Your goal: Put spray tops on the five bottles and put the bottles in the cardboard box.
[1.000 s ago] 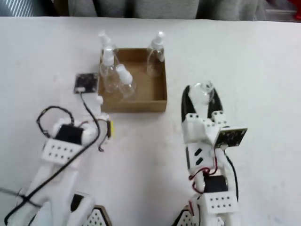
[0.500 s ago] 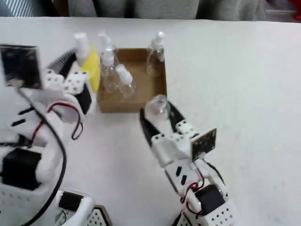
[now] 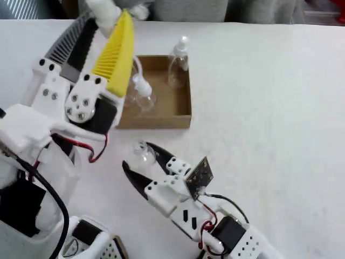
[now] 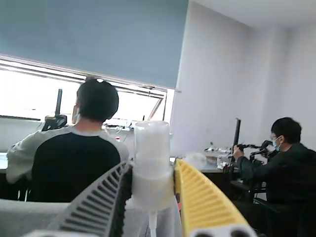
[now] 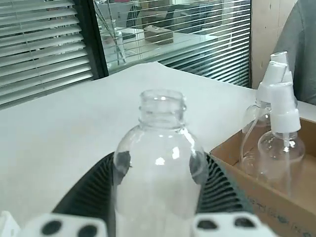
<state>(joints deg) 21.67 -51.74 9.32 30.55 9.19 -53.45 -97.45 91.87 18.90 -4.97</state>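
My left gripper (image 3: 106, 15) is raised high over the table's left side, shut on a white spray top (image 3: 102, 9) between its grey and yellow fingers. The left wrist view has that spray top (image 4: 151, 165) upright in the gripper (image 4: 152, 175), its tube hanging below. Just in front of the cardboard box (image 3: 161, 121), my right gripper (image 3: 137, 156) is shut on a clear bottle (image 3: 143, 153) with no top. Its open neck (image 5: 162, 106) stands upright between the black fingers (image 5: 94, 190). Capped bottles (image 3: 177, 63) stand inside the box; the left arm hides part of it.
In the right wrist view the box (image 5: 266, 200) lies close beside the held bottle, with capped bottles (image 5: 280, 148) in it. The white table (image 3: 269, 97) stretches bare to the right of the box. A person sits in the room beyond the left gripper.
The left arm rose from the table with the spray top, up toward the camera. The right gripper carried the open bottle from right of the box to a spot in front of it.
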